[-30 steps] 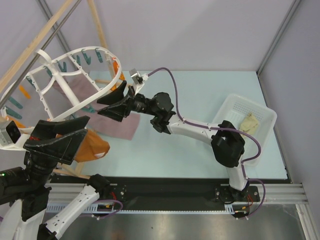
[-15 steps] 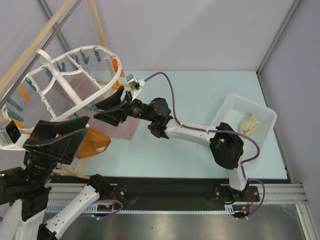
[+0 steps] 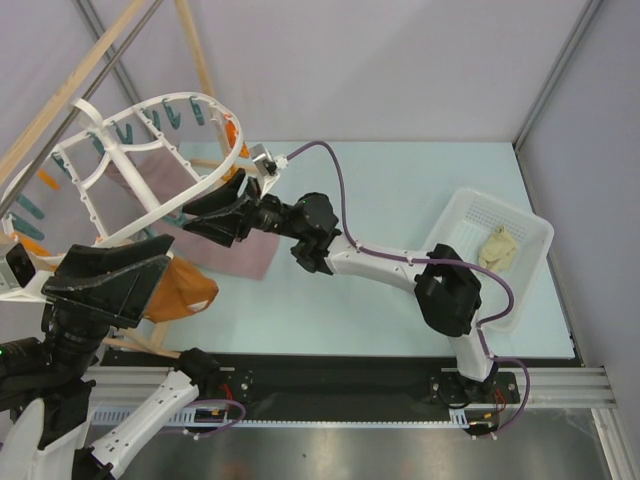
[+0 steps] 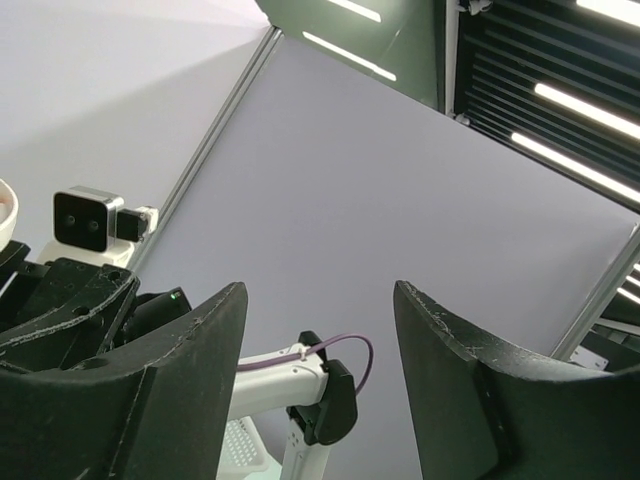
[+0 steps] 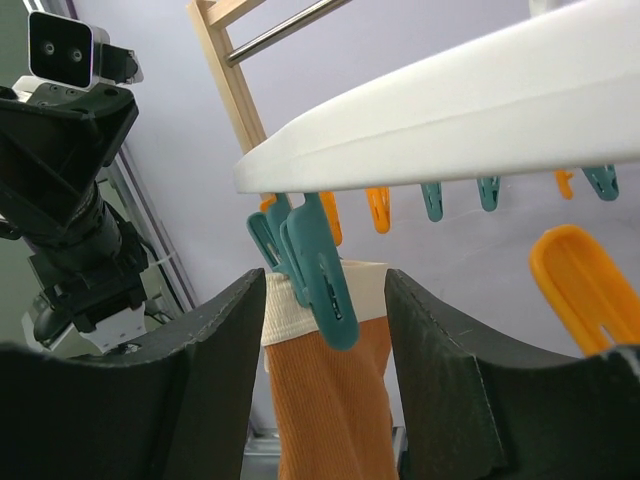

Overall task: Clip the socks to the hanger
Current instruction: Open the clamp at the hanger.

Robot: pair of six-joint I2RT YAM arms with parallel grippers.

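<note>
The white oval hanger (image 3: pixel 150 165) with teal and orange pegs hangs at the upper left. One cream sock (image 3: pixel 498 245) lies in the white basket (image 3: pixel 530 232) at the right. My right gripper (image 3: pixel 188 218) is open under the hanger's near rim. In the right wrist view the right gripper (image 5: pixel 325 300) straddles a teal peg (image 5: pixel 318 262) that hangs free in front of an orange-brown cloth (image 5: pixel 330 390) below the hanger rim (image 5: pixel 450 110). My left gripper (image 3: pixel 158 275) is open and empty at the lower left. In the left wrist view the left gripper (image 4: pixel 320 330) faces the wall.
A mauve-pink cloth (image 3: pixel 240 250) lies on the table under the hanger. The orange-brown cloth (image 3: pixel 185 285) hangs beside my left gripper. A wooden rack (image 3: pixel 200 70) stands behind the hanger. An orange peg (image 5: pixel 585 270) hangs close to my right finger. The right arm (image 4: pixel 300 385) shows between my left fingers.
My right gripper has moved left and further under the hanger rim, staying open. My left gripper has barely moved.
</note>
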